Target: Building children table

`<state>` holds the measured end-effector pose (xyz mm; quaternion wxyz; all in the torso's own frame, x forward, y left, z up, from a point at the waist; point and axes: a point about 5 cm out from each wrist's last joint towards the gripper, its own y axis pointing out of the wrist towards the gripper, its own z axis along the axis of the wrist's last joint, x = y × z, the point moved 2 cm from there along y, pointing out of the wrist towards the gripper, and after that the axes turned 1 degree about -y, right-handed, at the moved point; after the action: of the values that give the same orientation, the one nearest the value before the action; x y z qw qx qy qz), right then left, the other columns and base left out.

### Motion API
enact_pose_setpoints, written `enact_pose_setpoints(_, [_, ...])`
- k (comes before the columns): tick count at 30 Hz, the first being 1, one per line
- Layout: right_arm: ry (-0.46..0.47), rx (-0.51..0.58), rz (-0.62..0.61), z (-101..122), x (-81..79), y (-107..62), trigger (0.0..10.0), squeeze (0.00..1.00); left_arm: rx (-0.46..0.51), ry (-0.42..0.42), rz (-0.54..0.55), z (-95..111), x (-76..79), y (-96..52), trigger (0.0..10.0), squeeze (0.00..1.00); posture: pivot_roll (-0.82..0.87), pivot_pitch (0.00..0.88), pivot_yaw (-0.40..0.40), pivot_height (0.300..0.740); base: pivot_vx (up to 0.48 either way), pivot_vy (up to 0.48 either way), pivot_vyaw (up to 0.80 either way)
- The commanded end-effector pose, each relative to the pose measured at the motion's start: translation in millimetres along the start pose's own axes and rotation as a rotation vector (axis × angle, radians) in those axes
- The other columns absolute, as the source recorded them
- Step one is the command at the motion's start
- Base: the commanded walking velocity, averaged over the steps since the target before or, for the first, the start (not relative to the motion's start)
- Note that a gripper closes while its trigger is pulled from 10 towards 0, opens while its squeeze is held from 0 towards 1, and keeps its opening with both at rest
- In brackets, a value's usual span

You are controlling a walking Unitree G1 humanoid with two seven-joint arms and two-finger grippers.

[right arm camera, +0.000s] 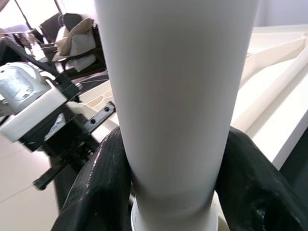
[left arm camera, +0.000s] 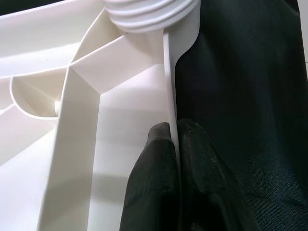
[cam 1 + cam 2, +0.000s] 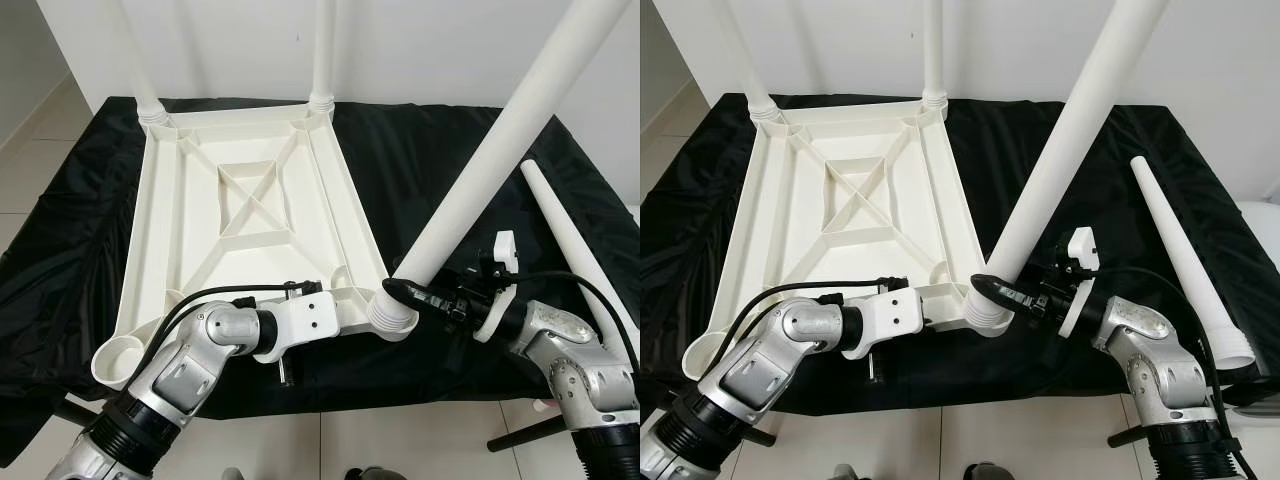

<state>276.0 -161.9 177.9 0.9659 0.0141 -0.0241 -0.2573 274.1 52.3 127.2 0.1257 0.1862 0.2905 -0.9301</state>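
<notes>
Upside down on a black cloth-draped work table (image 3: 430, 150): a white moulded plastic tabletop (image 3: 250, 215) with ribbed underside, stretching from the table's far left corner toward its near edge. Two white plastic legs already upright in the far sockets, one at the far left corner (image 3: 140, 70) of the tabletop, one at the far right (image 3: 322, 50). Near left socket (image 3: 125, 357) empty, overhanging the table's near edge. Fourth tapered white leg (image 3: 1185, 255) lying loose along the table's right edge.

Step in hand, by the look of it: seating the third long white tube leg (image 3: 500, 150) into the threaded near right socket (image 3: 392, 315). Leg tilted, leaning toward the right, its foot at the collar and not visibly square. Right gripper (image 3: 990, 288) clamped around the leg just above the collar, black fingers (image 1: 96, 187) on both sides of the tube. Left gripper (image 2: 177, 144) pinched tight on the thin near rim of the tabletop, just beside the same socket, steadying the piece.

Next move likely calls for bringing the leg upright over the socket, then pressing or twisting it home while holding the rim firm; afterwards, fetching the loose leg for the empty socket.
</notes>
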Motion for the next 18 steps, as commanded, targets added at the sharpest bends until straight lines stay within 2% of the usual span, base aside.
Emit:
enact_pose_setpoints(1, [-0.005,-0.014,-0.017,-3.7,1.3,1.2,10.0,0.00,-0.045,0.001,0.049,-11.2,4.4,5.8,10.0,0.00,-0.07,0.102,-0.019,0.740,0.000,0.000,0.00])
enact_pose_setpoints(13, [-0.011,-0.038,-0.036,-12.3,3.8,2.4,10.0,0.00,-0.047,0.004,0.064,-10.4,1.5,1.4,10.0,0.00,-0.06,0.103,-0.019,0.740,0.000,0.000,0.00])
enact_pose_setpoints(18, [-0.005,-0.078,-0.040,-17.9,5.2,-6.4,10.0,0.00,-0.048,0.011,0.068,-10.0,0.1,-1.2,10.0,0.00,-0.06,0.101,-0.012,0.740,0.000,0.000,0.00])
